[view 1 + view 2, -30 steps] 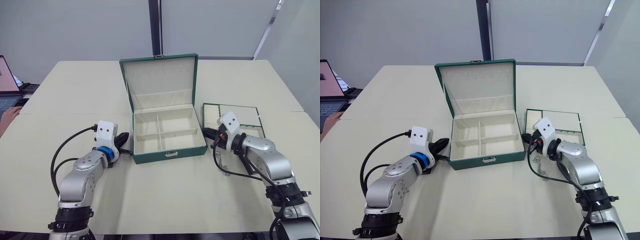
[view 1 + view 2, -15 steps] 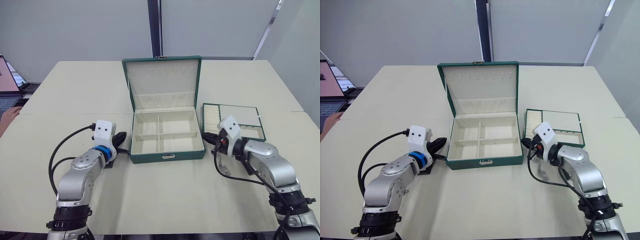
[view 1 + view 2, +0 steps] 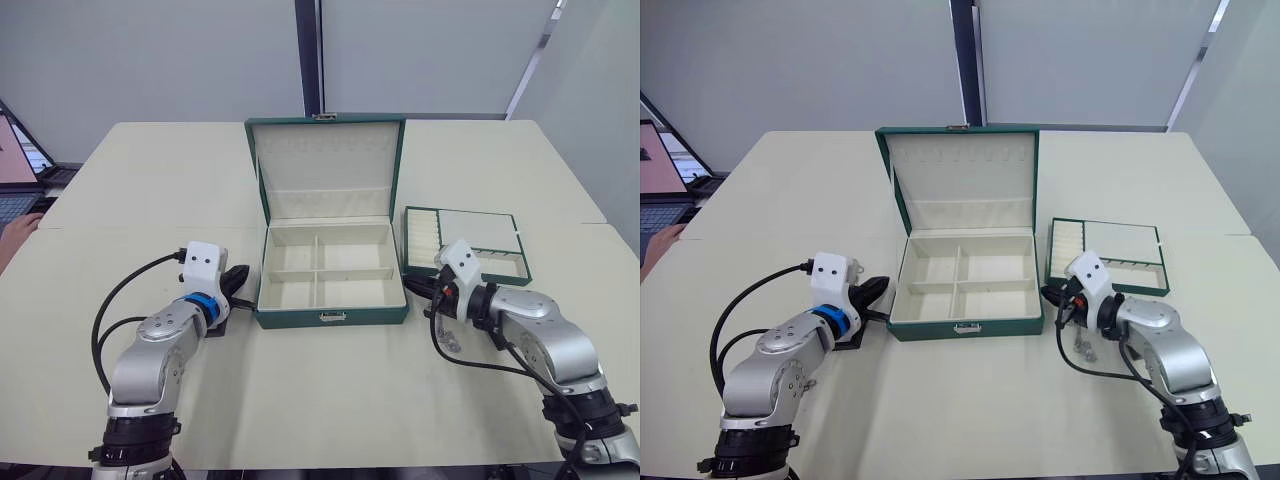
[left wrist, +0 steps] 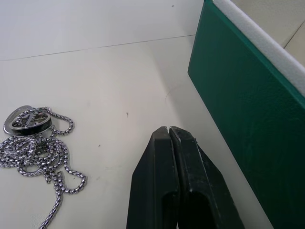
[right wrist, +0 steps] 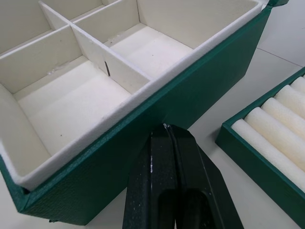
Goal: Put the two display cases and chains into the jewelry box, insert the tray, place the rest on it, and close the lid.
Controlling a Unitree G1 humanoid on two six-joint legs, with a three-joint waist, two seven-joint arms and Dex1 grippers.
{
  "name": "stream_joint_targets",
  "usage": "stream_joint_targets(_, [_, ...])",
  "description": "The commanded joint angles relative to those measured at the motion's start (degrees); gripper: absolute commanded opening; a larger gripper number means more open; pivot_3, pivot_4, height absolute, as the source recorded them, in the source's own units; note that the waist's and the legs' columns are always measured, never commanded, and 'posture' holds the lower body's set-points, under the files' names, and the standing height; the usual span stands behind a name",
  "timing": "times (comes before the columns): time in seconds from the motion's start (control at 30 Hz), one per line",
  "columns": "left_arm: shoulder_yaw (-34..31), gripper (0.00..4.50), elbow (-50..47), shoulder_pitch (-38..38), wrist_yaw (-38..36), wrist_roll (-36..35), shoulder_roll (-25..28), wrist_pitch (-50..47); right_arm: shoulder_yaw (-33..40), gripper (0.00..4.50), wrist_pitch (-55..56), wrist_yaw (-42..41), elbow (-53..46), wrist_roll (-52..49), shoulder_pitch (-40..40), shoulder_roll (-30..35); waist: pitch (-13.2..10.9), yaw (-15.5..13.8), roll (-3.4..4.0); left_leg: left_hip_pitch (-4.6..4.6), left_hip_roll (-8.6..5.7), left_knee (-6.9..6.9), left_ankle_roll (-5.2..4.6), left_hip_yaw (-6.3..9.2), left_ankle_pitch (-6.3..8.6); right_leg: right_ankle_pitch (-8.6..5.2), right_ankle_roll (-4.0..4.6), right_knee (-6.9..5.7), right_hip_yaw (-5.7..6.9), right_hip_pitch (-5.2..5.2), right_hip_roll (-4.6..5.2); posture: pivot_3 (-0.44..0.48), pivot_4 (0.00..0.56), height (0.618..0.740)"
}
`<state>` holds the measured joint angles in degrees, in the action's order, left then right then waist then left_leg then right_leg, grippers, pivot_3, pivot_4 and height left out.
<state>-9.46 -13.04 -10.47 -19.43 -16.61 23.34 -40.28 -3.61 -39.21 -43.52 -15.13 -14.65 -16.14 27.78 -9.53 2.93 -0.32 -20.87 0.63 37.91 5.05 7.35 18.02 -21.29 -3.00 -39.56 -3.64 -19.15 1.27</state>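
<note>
The jewelry box [image 3: 330, 316] stands open mid-table, its four cream compartments empty and its lid [image 3: 325, 165] upright behind. The tray [image 3: 480, 228] lies just right of it. My left gripper [image 4: 168, 130] is shut on nothing, low over the table beside the box's left wall [image 4: 248, 109]; a silver chain [image 4: 35, 145] with a ring pendant lies on the table close to it. A flat black piece [image 3: 220, 323], perhaps a display case, is mostly hidden under my left wrist. My right gripper [image 5: 166, 128] is shut, its tips against the box's right wall [image 5: 143, 143]. A small silvery heap [image 3: 1084, 349] lies under the right forearm.
An open laptop [image 3: 15, 160] sits at the far left edge, with a person's hand [image 3: 15, 232] beside it. The tray's ring rolls [image 5: 276, 129] lie close to my right gripper. Bare tabletop [image 3: 330, 390] stretches in front of the box.
The jewelry box has turned from a skewed position to sit square with the table's front edge and the tray. Both shut grippers stayed low at its two sides.
</note>
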Motion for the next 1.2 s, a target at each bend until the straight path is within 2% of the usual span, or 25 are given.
stream_joint_targets(0.03, [2.60,0.00,-3.56,-0.37,-1.18,-1.17,-1.12,-0.16,-5.41,0.04,-0.48,-3.38,-4.28,-3.59,0.78,-1.56,0.00,0.00,0.00,0.00,0.00,0.00,0.00,0.01,0.00,0.00,0.00,0.00,0.00,0.00,0.00,0.000,0.150,0.740])
stream_joint_targets(1.2, [2.38,0.00,-3.82,-1.31,-0.98,-0.43,-2.70,-0.29,-5.47,0.04,0.91,-4.15,-2.30,-2.46,0.86,-0.45,0.01,-0.30,-0.01,0.00,-0.02,-0.01,0.00,0.05,0.00,0.00,0.00,0.07,0.02,0.04,0.00,0.000,0.150,0.740])
